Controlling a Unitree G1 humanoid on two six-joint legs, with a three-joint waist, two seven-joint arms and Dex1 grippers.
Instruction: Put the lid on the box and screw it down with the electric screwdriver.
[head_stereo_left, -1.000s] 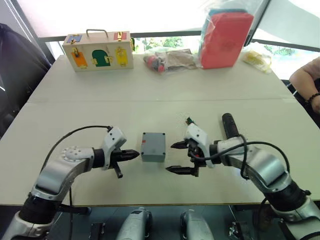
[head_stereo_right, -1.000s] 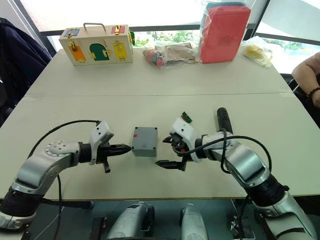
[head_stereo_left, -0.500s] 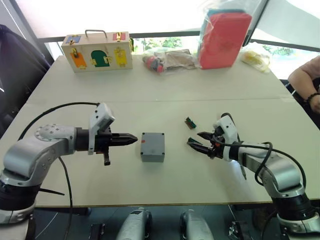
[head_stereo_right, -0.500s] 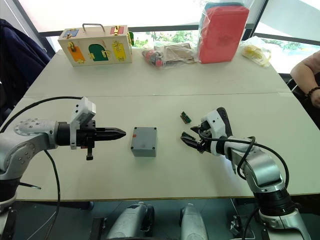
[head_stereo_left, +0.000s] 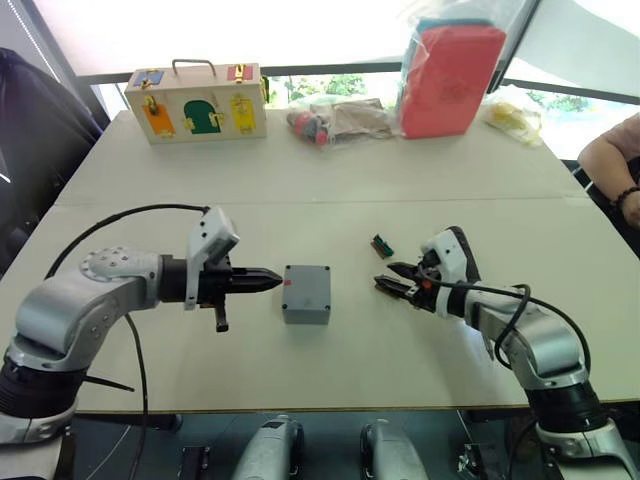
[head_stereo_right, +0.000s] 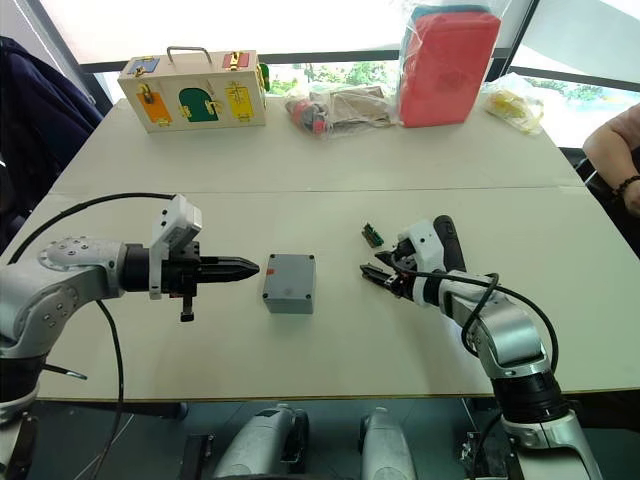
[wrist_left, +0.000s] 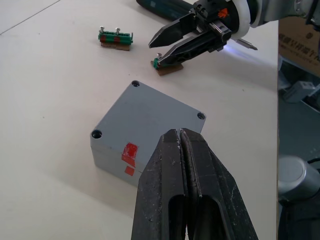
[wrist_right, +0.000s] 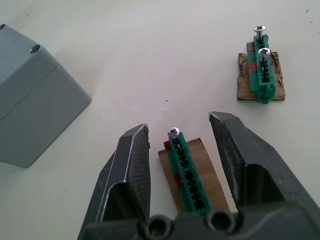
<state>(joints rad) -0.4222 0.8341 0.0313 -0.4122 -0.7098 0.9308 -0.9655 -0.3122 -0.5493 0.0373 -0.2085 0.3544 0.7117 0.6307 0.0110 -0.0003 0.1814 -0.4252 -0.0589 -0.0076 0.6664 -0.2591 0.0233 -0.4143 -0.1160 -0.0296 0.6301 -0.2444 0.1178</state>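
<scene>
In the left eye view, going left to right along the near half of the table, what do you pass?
Left gripper → grey box with its lid on → green screw block → right gripper.

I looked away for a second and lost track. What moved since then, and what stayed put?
The right end effector drew back from beside the box to the robot's right and now sits open around a green block. The left end effector, shut, rose, staying beside the box. The box and the other green block stayed put.
</scene>
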